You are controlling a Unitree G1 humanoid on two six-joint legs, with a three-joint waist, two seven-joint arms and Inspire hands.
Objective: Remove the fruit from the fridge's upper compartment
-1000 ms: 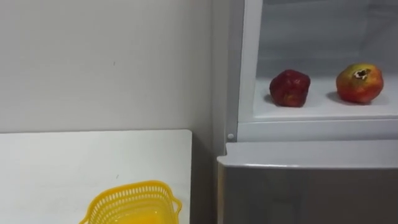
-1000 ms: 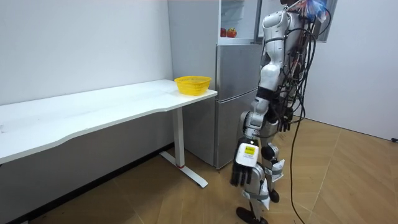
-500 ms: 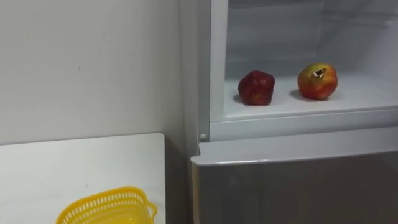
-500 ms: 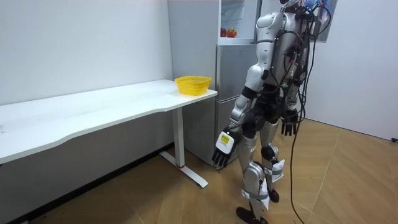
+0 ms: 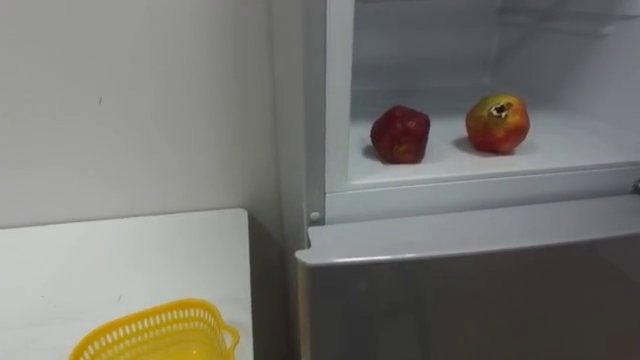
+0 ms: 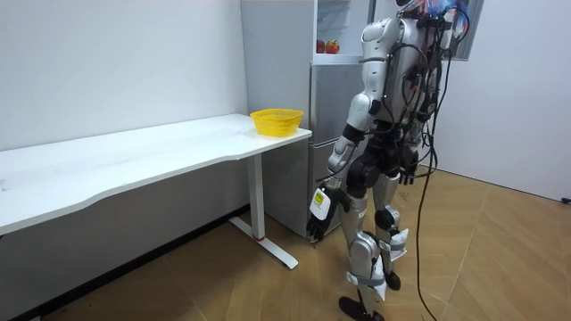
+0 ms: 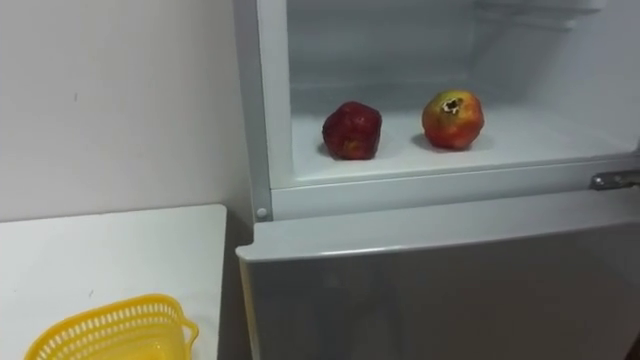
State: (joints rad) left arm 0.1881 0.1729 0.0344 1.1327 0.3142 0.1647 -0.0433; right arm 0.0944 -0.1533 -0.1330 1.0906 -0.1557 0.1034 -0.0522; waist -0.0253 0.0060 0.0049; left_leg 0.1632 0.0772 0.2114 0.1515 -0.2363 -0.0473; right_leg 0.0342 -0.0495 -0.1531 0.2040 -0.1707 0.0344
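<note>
Left eye view — red fruit beside pomegranate, fridge shelf

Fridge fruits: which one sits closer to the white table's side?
The dark red fruit; it lies left of the orange-yellow pomegranate on the same shelf.

dark red fruit | red-yellow pomegranate | apart, resting on open upper fridge shelf

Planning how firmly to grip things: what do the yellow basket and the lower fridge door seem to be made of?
Basket: likely plastic, glossy yellow, moulded as a lattice of small slots. Lower fridge door: probably coated metal, smooth grey with a soft sheen, though the look leaves it open.
</note>
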